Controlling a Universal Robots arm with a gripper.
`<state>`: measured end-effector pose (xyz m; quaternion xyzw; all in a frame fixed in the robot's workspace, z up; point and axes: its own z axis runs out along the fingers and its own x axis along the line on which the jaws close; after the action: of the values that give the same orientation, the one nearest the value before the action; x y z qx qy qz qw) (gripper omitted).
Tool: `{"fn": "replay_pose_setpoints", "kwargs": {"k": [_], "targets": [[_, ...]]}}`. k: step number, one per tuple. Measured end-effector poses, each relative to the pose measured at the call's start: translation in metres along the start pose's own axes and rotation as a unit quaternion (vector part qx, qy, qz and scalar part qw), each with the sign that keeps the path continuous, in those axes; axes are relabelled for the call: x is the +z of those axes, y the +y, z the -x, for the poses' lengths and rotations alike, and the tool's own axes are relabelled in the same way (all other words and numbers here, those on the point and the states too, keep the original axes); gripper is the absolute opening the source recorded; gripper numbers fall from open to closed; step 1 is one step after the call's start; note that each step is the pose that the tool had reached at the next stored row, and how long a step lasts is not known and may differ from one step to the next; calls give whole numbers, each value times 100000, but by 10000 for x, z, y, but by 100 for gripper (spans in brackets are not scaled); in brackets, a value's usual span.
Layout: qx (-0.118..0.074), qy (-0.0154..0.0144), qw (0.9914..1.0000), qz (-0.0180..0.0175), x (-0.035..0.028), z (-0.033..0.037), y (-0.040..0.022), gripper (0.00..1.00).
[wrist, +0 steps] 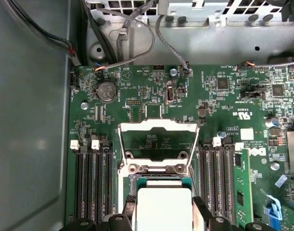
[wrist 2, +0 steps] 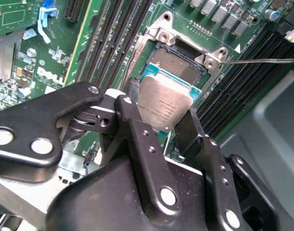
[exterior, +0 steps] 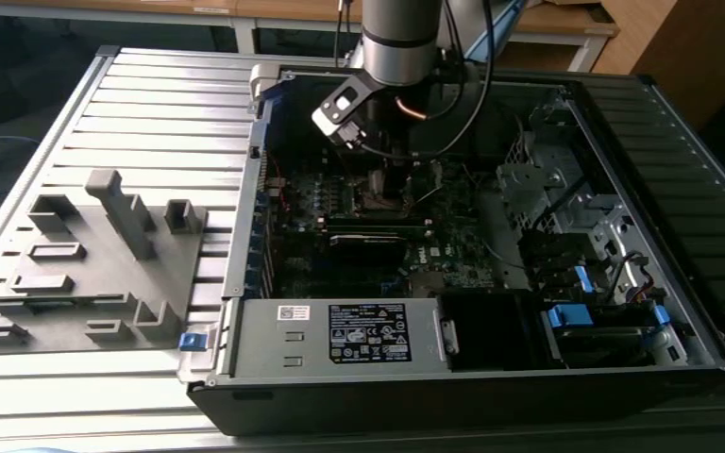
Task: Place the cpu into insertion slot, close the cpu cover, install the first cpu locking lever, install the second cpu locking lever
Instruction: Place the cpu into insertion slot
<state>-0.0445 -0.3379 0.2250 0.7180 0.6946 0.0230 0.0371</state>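
Grey slatted metal is forming the desk (exterior: 148,104), where an open computer case (exterior: 463,401) is lying on its side, with a grey moulded tray (exterior: 86,274) sitting beside it toward the exterior view's left. Reaching down into the case, the robot arm (exterior: 400,38) is hanging over the green circuit board (wrist: 209,103). Its black jaws are pinching the chip (wrist 2: 166,103) by two opposite edges, as both wrist views are showing. Rows of long black memory slots (wrist: 91,183) are flanking the socket area on both sides. The silver cover (wrist: 156,126) is standing open on the side of the socket away from the jaws, its cut-out centre framing green board behind it. The square dark socket (wrist 2: 180,62) is lying uncovered, its silver rim catching the light. The chip, silvery-grey on top with a teal border, is hovering tilted at the socket's near edge and partly overlapping it; whether it is touching the socket cannot be told. A thin wire lever (wrist 2: 262,60) is stretching from the socket's corner across the memory slots.
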Motion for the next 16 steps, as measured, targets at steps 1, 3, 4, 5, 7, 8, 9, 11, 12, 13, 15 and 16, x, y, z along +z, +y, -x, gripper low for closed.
{"fn": "replay_pose_setpoints", "kwargs": {"k": [1, 3, 4, 5, 7, 8, 9, 11, 12, 13, 15, 16], "targets": [[24, -4, 100000, -1, 7, -1, -1, 54], [67, -11, 100000, -4, 17, -2, -7, 54], [75, -14, 100000, -4, 17, -2, -13, 54], [80, -10, 100000, -1, 20, -2, -20, 54], [87, 5, 100000, 0, 33, -6, -23, 54], [88, 2, 100000, -1, 42, -6, -24, 54], [93, 1, 100000, 1, 53, -6, -25, 54], [103, 1, 100000, -2, 83, -7, -28, 54], [107, -3, 100000, -3, 96, -7, -30, 54], [110, -1, 100000, -1, 108, -8, -31, 54], [111, -8, 100000, -5, 118, -9, -32, 54], [113, -10, 100000, -6, 120, -9, -32, 54]]}}
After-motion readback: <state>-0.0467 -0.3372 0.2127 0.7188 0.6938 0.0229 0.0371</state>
